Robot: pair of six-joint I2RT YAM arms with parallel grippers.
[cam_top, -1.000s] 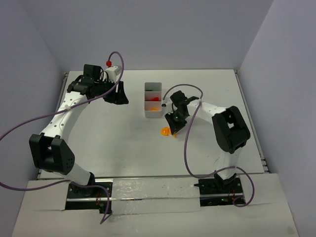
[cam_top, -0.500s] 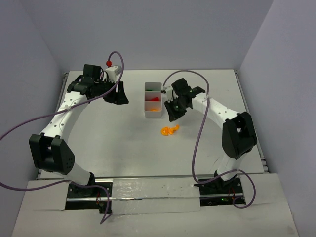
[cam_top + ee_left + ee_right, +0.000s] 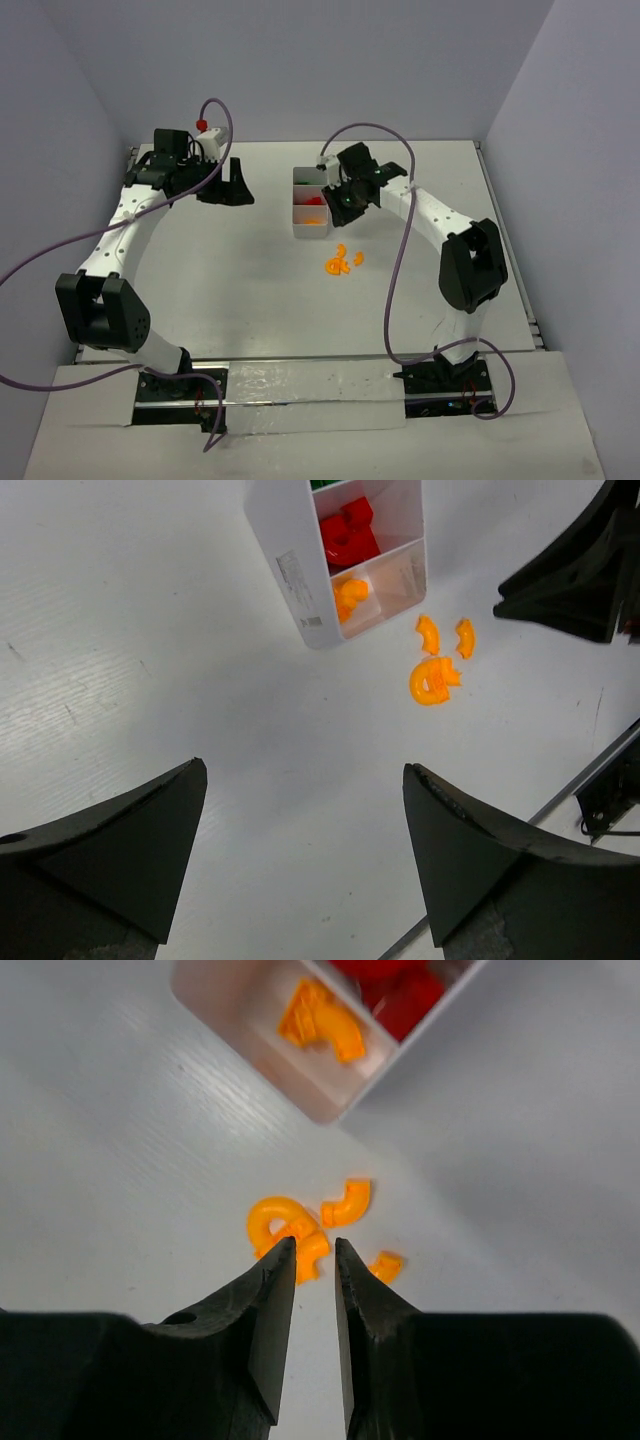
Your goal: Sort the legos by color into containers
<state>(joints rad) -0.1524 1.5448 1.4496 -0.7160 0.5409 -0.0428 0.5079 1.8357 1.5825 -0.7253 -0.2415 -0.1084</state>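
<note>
The right tool [image 3: 338, 203], fingers nearly pressed together and pinching nothing, has risen from the orange legos [image 3: 342, 262] toward the tray [image 3: 309, 229], while the left tool [image 3: 224, 188] stays spread.

Glossy orange plastic legos [image 3: 290, 1228] lie beside the smooth white plastic tray [image 3: 290, 570].

Loose legos [image 3: 342, 262] lie near the tray [image 3: 309, 202] (right-front corner).

Bright, even overhead light; soft shadows; mild glare on table [image 3: 150, 680]; near jaws slightly blurred in wrist views.
</note>
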